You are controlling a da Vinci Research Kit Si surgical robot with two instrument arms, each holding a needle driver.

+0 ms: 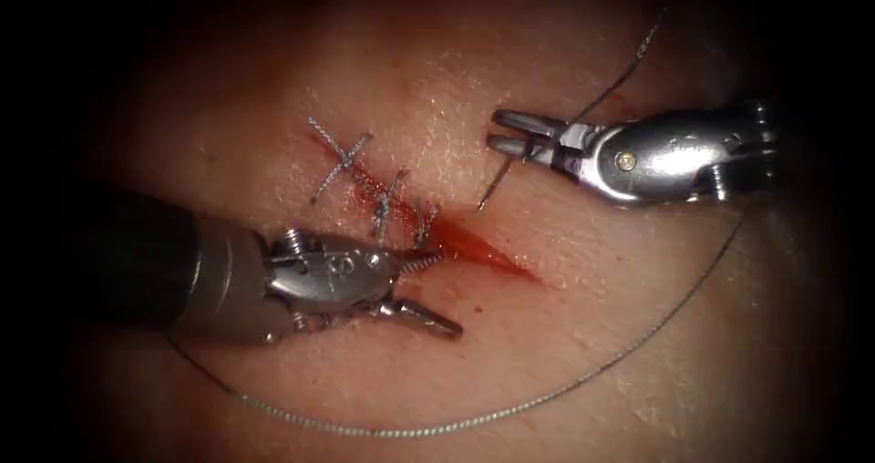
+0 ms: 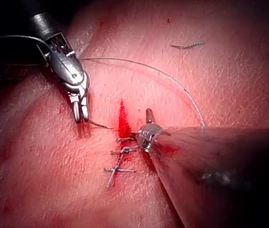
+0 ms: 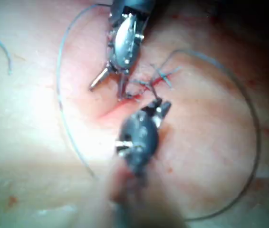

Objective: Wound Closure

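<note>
The tissue [image 1: 583, 335] has a slanted cut; its upper part is closed by three stitches [image 1: 342, 158], and its lower part [image 1: 483, 253] lies open with red fluid. My right tool [image 1: 497, 130] is shut on the curved needle [image 1: 501, 180] near its rear end, on the cut's right side. The needle's tip points down at the tissue just right of the cut; I cannot tell whether it has entered. My left tool [image 1: 437, 290] is open and holds nothing, its upper jaw resting at the cut's left edge beside the last stitch. In the left wrist view the needle [image 2: 101, 125] reaches toward the cut [image 2: 122, 121].
The thread [image 1: 510, 413] runs in a wide loop from under the right tool, along the near tissue, to beneath the left tool's shaft. Another strand [image 1: 629, 71] rises behind the right tool. A loose cut piece of thread [image 2: 187, 46] lies on the tissue.
</note>
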